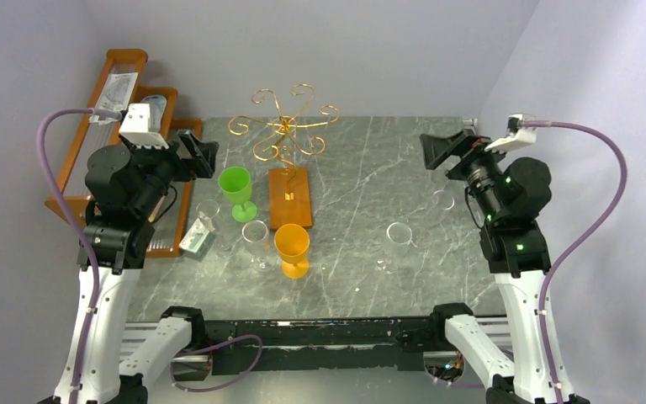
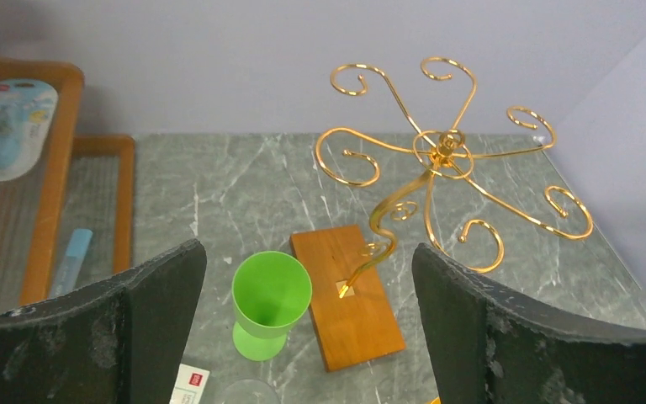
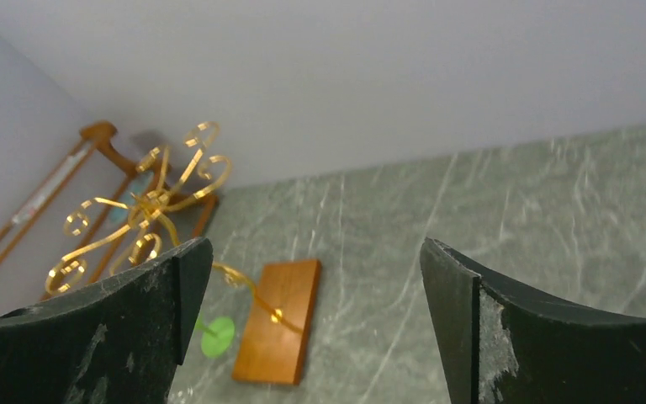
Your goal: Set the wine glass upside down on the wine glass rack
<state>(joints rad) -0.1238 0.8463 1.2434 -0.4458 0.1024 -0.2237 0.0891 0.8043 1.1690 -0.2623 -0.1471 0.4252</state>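
The wine glass rack (image 1: 284,128) is a gold wire stand with curled arms on an orange-brown base (image 1: 290,197), at the table's back middle; nothing hangs on it. A green wine glass (image 1: 237,192) stands upright left of the base, and an orange one (image 1: 292,250) stands upright in front of it. Clear glasses (image 1: 255,236) stand nearby. My left gripper (image 1: 204,156) hovers open just left of the green glass (image 2: 271,300), facing the rack (image 2: 442,160). My right gripper (image 1: 439,151) hangs open at the right, holding nothing, with the rack (image 3: 147,210) far off.
A stepped brown wooden shelf (image 1: 118,93) with packaged items stands at the back left. A small packet (image 1: 198,237) lies on the table near the left arm. More clear glasses (image 1: 399,234) stand right of centre, one (image 1: 443,200) below the right gripper.
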